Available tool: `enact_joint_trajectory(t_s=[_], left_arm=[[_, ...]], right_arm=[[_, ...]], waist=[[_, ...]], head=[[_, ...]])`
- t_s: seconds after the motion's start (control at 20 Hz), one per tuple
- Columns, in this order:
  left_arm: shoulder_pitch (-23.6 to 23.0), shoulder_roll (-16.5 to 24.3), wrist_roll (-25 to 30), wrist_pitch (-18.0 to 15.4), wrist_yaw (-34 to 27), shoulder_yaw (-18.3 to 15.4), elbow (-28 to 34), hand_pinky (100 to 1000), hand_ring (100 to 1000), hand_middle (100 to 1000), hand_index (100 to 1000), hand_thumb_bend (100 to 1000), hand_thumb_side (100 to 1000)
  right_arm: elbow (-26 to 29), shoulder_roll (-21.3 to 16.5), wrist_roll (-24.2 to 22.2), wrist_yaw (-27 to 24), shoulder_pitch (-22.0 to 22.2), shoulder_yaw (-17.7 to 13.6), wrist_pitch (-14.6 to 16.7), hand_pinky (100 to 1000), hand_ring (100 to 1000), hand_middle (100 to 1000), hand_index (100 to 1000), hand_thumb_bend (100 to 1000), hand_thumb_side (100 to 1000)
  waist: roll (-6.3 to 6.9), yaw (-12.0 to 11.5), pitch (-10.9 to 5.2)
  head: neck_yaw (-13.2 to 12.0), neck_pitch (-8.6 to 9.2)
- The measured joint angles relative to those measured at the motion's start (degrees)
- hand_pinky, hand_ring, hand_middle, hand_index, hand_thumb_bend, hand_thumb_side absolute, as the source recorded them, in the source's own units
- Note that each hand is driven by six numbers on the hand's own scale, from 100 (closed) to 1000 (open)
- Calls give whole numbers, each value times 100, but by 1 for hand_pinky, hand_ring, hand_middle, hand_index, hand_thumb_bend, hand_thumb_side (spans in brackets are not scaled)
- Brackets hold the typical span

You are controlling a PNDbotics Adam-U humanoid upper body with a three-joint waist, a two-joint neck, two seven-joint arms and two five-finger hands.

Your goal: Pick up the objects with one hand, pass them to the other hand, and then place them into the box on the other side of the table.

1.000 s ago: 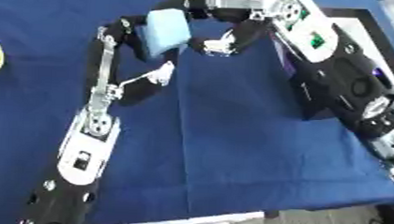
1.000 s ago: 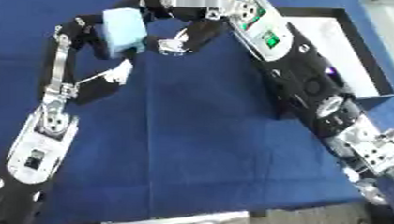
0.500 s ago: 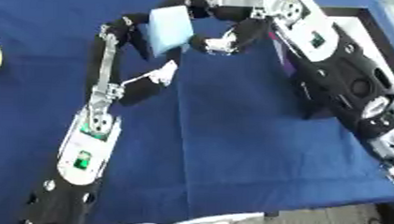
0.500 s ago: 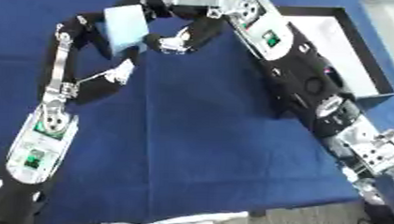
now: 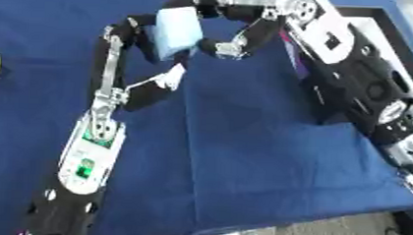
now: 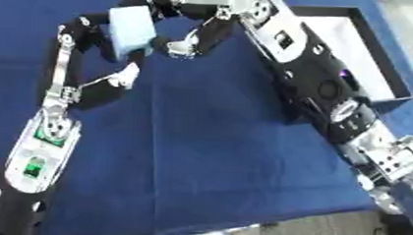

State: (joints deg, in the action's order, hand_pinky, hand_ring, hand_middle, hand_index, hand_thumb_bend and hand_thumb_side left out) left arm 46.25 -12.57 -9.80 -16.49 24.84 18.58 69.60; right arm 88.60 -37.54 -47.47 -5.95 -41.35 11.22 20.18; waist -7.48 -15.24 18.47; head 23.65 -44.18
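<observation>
Passing is the step now: at 12 o'clock, above the tabletop (image 5: 243, 155), the left hand (image 5: 148, 41) has its fingers curled around the light blue block (image 5: 177, 31). The right hand (image 5: 221, 45), fingers bent and empty, must close on it, then carry it to the box (image 6: 367, 56) at 2 o'clock.

Both arms mostly black with silver joints. Left arm (image 5: 107, 94): slim black links, a thin silver rod running along the upper section, a white-silver bracket near the middle joint, a wide silver-white forearm shell low in the view carrying small green lights or markings. Right arm (image 6: 310, 76): bulkier, silver plates with dark screw holes near the top, chunky black housing with round joint caps, a small dark square opening in the left eye view, a tiny purple dot, silver machined joints towards the lower corner.
</observation>
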Motion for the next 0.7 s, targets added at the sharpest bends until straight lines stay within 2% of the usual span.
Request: enact_joint_trajectory(t_s=[0.5,0.7], left_arm=[[0,0,-5,4,-55,12,4,607,334,254,477,167,155],[0,0,11,-9,-79,29,24,607,334,253,478,165,155]], right_arm=[[-2,0,32,115,0,19,32,880,1000,971,1000,100,127],[-4,0,34,115,0,19,34,878,1000,970,1000,100,192]], waist=[[0,0,6],[0,0,6]], head=[[16,0],[21,0]])
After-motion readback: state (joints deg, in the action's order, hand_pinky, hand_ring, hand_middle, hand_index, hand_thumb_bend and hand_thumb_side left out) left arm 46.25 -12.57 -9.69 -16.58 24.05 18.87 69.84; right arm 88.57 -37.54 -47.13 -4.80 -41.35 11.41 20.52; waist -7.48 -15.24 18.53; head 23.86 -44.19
